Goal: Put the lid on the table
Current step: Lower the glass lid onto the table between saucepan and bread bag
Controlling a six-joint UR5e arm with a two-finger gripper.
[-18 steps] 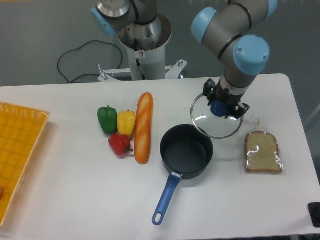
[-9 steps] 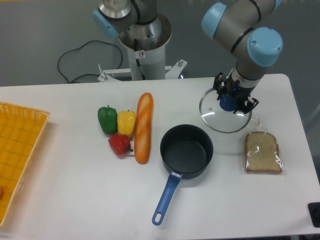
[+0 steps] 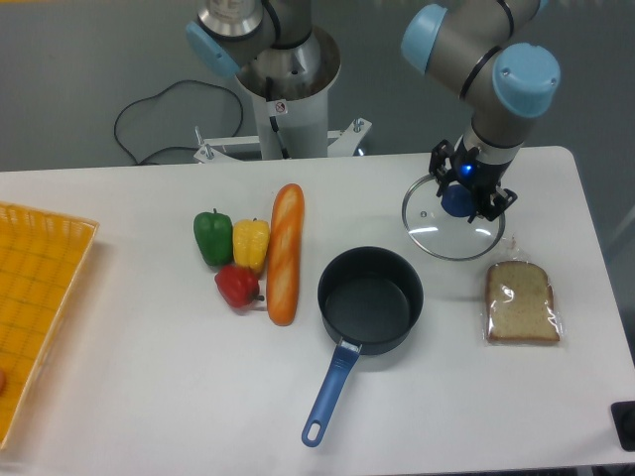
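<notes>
The lid (image 3: 437, 228) is a round clear glass disc with a thin metal rim and a blue knob. It is at the back right of the white table (image 3: 149, 397), to the upper right of the saucepan. My gripper (image 3: 463, 196) comes straight down on it and is shut on the blue knob. I cannot tell whether the lid rests on the table or hangs above it. The dark saucepan (image 3: 369, 297) with a blue handle stands uncovered near the table's middle.
A wrapped slice of bread (image 3: 521, 302) lies just below the lid. A baguette (image 3: 285, 253) and green, yellow and red peppers (image 3: 232, 256) lie left of the pan. A yellow woven tray (image 3: 35, 297) is at the far left edge.
My gripper has carried the lid from over the pan's right rim to the right and back. In the last half second it shifted only slightly right.
</notes>
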